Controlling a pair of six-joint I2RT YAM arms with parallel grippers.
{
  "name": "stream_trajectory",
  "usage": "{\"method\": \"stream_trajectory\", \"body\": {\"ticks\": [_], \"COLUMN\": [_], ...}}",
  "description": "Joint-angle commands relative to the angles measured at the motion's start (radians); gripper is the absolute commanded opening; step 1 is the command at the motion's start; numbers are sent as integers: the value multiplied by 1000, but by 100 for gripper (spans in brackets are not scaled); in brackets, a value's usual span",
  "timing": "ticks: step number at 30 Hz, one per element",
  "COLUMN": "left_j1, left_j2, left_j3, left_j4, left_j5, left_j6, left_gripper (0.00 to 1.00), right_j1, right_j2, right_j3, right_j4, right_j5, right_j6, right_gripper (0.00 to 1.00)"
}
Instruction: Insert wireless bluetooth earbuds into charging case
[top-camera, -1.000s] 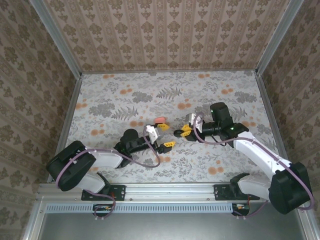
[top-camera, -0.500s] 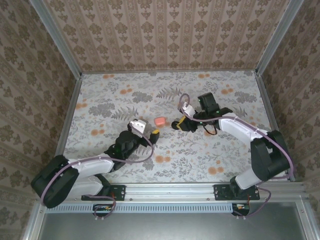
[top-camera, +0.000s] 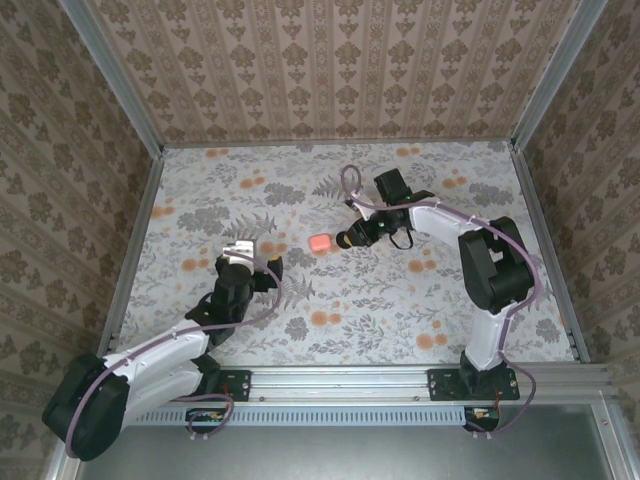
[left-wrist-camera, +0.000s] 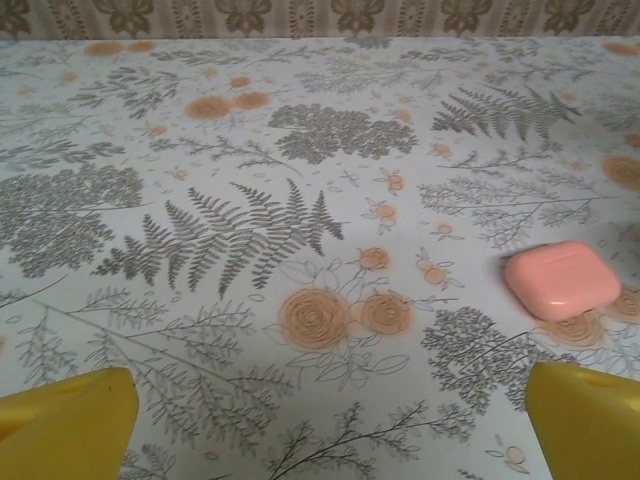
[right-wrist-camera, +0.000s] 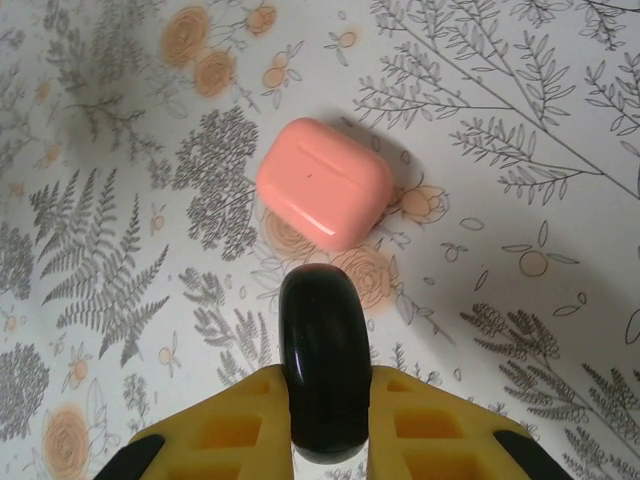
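A closed salmon-pink charging case (top-camera: 320, 243) (right-wrist-camera: 323, 182) lies flat on the flowered table. My right gripper (top-camera: 352, 238) (right-wrist-camera: 323, 390) is shut on a glossy black charging case (right-wrist-camera: 322, 360) (top-camera: 343, 240), held on edge between the yellow fingers (right-wrist-camera: 430, 420) just right of the pink case and a little apart from it. My left gripper (top-camera: 264, 258) (left-wrist-camera: 325, 415) stands wide open and empty, its yellow fingertips (left-wrist-camera: 70, 425) low over the table, left of and nearer than the pink case (left-wrist-camera: 562, 278). The earbuds are out of view.
The flowered table (top-camera: 420, 310) is boxed in by patterned walls (top-camera: 340, 70) at the back and both sides. A metal rail (top-camera: 340, 378) runs along the near edge by the arm bases.
My left gripper has opened wide and drawn back left, away from the pink case. My right arm has swung toward the far side, carrying the black case up beside the pink one.
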Motion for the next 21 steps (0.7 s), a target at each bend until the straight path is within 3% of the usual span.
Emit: {"method": "stream_trajectory", "body": {"ticks": [1,13,21], "left_j1": [17,46,66], "left_j2": [-20,-2,31], "left_j3": [-18,-15,-5], "left_j4": [-48,-60,-46], "left_j5": [-33,-20,-2], "left_j6": [-27,-24,-23], "left_gripper": [100,100,100], "right_j1": [-2,-1,1], "right_j2": [47,144,175], "right_j3": [72,184,220], "right_j4": [-81,-202,-238], "right_j5": [29,70,111], "right_j6": [38,48,60], "right_gripper": [20,21,27]}}
